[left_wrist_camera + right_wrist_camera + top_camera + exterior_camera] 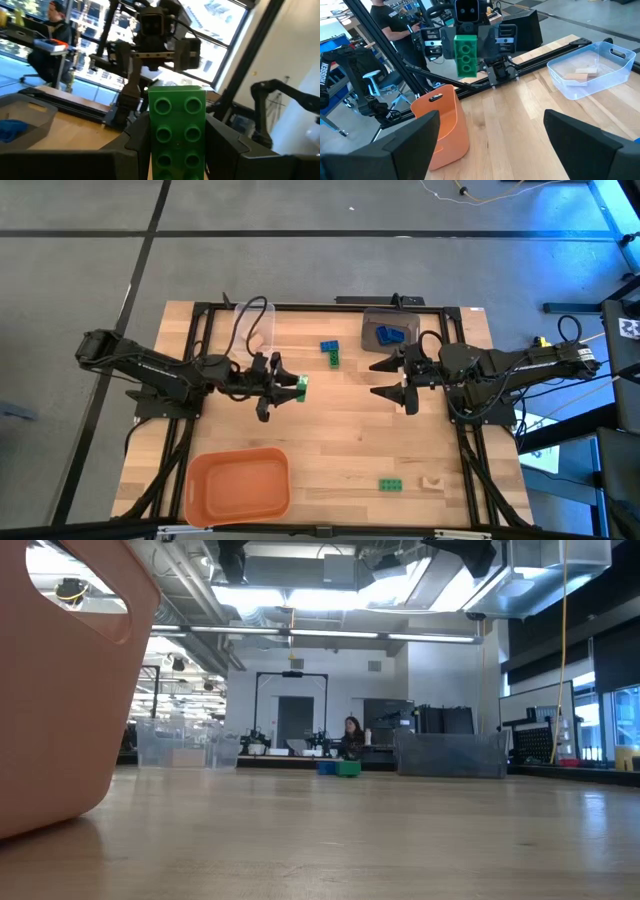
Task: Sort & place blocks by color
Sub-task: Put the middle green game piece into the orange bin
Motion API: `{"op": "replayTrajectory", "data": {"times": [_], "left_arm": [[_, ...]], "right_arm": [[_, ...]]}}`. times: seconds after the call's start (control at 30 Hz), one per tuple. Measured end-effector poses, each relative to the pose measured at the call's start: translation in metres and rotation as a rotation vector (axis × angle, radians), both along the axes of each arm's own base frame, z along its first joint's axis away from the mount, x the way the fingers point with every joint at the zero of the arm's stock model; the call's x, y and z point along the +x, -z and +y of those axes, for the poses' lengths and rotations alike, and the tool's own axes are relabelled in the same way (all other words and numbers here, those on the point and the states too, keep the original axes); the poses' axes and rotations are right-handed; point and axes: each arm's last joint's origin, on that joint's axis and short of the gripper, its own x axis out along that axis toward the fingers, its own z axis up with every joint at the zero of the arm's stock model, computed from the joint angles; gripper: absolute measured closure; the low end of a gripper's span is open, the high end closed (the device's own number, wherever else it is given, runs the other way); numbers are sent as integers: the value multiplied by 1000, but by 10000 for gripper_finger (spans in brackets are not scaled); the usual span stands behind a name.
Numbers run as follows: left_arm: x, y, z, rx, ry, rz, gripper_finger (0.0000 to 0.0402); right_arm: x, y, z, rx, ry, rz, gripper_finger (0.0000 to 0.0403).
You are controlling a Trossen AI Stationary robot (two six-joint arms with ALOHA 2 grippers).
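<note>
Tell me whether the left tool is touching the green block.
Touching. In the left wrist view the green block sits clamped between the left tool's two dark fingers; the right wrist view shows it gripped above the table.

The left arm is stretched inward from the left edge, its left gripper [284,387] held raised at mid-worktop with the jaws clamped on a green block [300,385]. The right arm is extended opposite, the right gripper [393,378] facing it, jaws spread wide and holding nothing.
</note>
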Motion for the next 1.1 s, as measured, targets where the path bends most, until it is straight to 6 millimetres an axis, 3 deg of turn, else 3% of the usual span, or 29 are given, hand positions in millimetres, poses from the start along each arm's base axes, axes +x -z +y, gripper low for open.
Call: {"op": "replayTrajectory", "data": {"times": [0.23, 0.33, 0.57, 0.67, 0.83, 1.0, 1.1], "left_arm": [[-8, -3, 1, 24, 14, 72, 275], [-14, -14, 2, 52, 11, 118, 275], [-34, -50, -12, 53, 142, 589, 275], [-38, -65, -37, 24, 242, 728, 275], [-43, -62, -97, -7, 329, 931, 275], [-46, -22, -161, 7, 369, 1119, 275], [-45, 8, -189, 62, 364, 1224, 275]], "right_arm": [[0, 0, 0, 7, 0, 0, 46], [0, 0, 0, 5, -1, 1, 46], [0, 0, 0, 6, 0, 2, 46], [0, 1, 0, 5, 0, 8, 46], [0, 2, 0, 3, 0, 17, 46], [0, 2, 0, -19, -4, 18, 46], [0, 2, 0, -28, -6, 19, 46]]}}
